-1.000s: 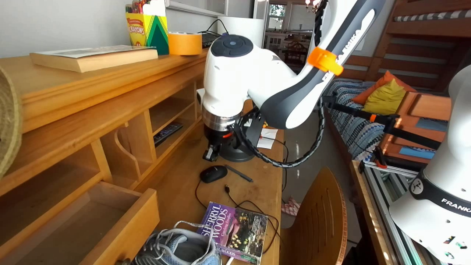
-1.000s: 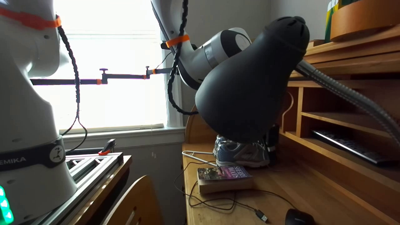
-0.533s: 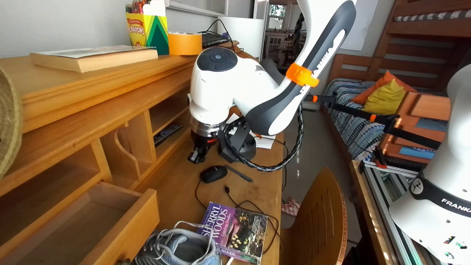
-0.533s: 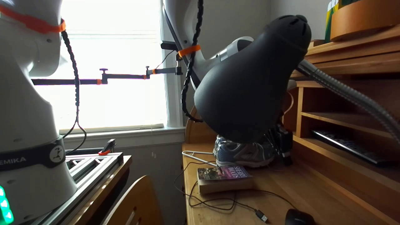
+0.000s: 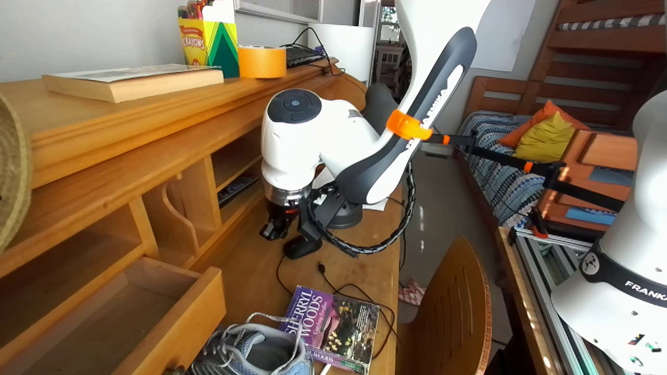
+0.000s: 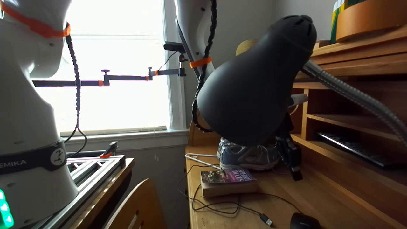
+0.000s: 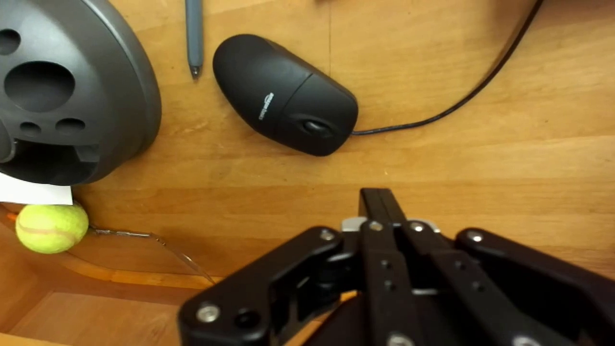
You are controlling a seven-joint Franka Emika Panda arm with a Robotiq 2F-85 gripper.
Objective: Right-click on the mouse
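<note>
The black mouse (image 7: 286, 93) lies flat on the desk in the wrist view, its buttons, wheel and cable end toward the right. In an exterior view the mouse (image 5: 295, 249) is partly covered by the wrist hardware, and it shows at the bottom edge of an exterior view (image 6: 304, 221). My gripper (image 7: 376, 193) is shut with its fingertips together and nothing between them. It hangs above the desk, below and right of the mouse in the wrist view, apart from it. The gripper (image 6: 298, 176) points down, farther back than the mouse, in an exterior view.
A dark round lamp base (image 7: 122, 91), a pen (image 7: 194, 36) and a tennis ball (image 7: 52, 228) are near the mouse. A dark lamp shade (image 6: 244, 98) hides part of the arm. A book (image 5: 333, 328), a shoe (image 5: 260, 349) and an open drawer (image 5: 172, 323) are nearby.
The arm has moved lower and toward the shelves. The gripper has come out from behind the lamp shade, down and to the right. The mouse has not moved.
</note>
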